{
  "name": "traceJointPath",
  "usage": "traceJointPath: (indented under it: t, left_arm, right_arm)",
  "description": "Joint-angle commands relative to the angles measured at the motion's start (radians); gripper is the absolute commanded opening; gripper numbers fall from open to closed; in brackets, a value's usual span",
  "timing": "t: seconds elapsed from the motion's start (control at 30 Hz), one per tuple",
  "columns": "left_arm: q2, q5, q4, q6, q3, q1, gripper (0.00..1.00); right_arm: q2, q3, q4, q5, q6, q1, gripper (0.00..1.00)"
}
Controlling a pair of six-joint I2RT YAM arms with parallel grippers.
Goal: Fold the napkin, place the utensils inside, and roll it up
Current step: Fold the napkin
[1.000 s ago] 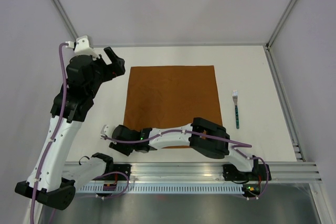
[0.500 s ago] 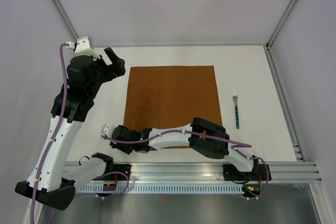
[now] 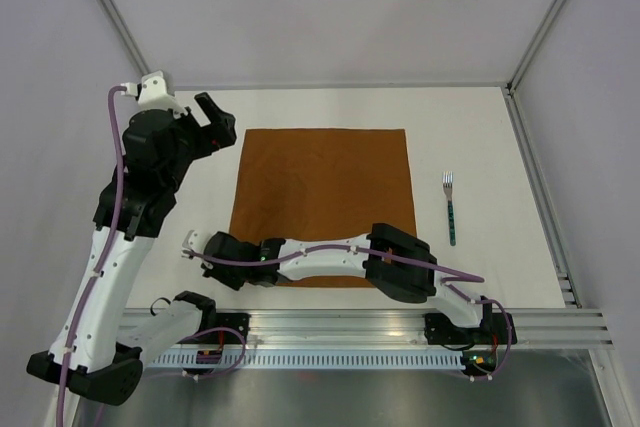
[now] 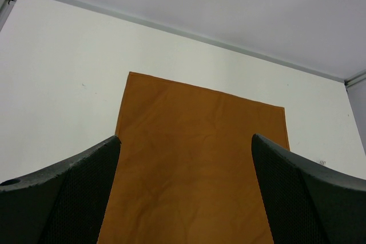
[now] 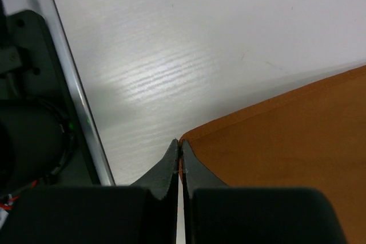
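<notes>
- Plainly the first step, the fold, is in hand: the napkin (image 3: pixel 320 202) lies flat and unfolded in the middle of the table (image 3: pixel 480 127).
- The right gripper (image 5: pixel 179 148), reaching across from 5 o'clock, is clenched on the napkin's corner at 7 o'clock. In the right wrist view its fingers meet right at the cloth's tip, so I judge the corner pinched, though only by a sliver.
- The left gripper (image 3: pixel 215 122) hangs released, jaws wide, just off the napkin's 10 o'clock corner and grasping nothing.
- The next move probably calls for lifting the pinched corner and carrying it over towards 12 or 1 o'clock. With so slim a bite the cloth could slip, and the whole napkin could be dragged rather than folded.
- The napkin is near square, with no real long axis; its sides run roughly 12 to 6 and 9 to 3.
- The fork (image 3: pixel 450 209) lies apart from the napkin at its 3 o'clock, untouched. Its long axis runs 12 to 6, with the tines at 12 and the teal handle at 6.
</notes>
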Motion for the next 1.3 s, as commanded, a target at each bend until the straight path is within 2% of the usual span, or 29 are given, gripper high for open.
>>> traceJointPath:
  t: [0.0, 0.2, 0.4, 0.87, 1.27]
  left_arm:
    - [-0.026, -0.015, 0.023, 0.019, 0.037, 0.002, 0.99]
    - [-0.040, -0.019, 0.023, 0.021, 0.046, 0.002, 0.99]
    - [-0.051, -0.033, 0.029, 0.013, 0.056, 0.002, 0.99]
    - [0.020, -0.016, 0.143, -0.022, 0.069, 0.002, 0.99]
    - [0.109, 0.002, 0.223, -0.024, 0.079, 0.002, 0.99]
  right_arm:
    - [-0.011, 0.101, -0.060, -0.024, 0.041, 0.010, 0.02]
    - [-0.003, 0.149, -0.090, -0.051, 0.069, 0.017, 0.00]
    - [-0.067, 0.138, -0.093, -0.057, 0.051, -0.016, 0.00]
    - [-0.268, -0.007, -0.071, -0.013, -0.077, -0.263, 0.00]
    - [-0.362, -0.101, -0.034, -0.025, -0.091, -0.518, 0.00]
